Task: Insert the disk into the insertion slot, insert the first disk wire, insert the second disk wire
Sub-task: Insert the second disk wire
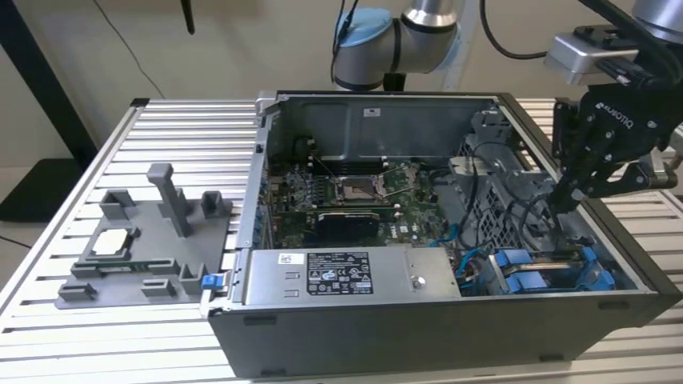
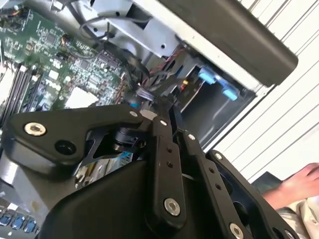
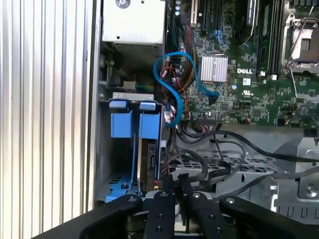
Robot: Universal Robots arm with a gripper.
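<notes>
While the arm leans over the open computer case [image 1: 597, 308], its black gripper [image 1: 565, 200] reaches down inside near the exterior view's right, fingers [image 3: 172, 191] pressed together, with dark cables close around the tips. Just beyond sits the insertion slot [image 3: 117, 164], a grey bay with blue tabs; the disk [image 3: 148, 159] stands in it on edge. A person's hand [image 2: 299, 184] rests outside the case.
</notes>
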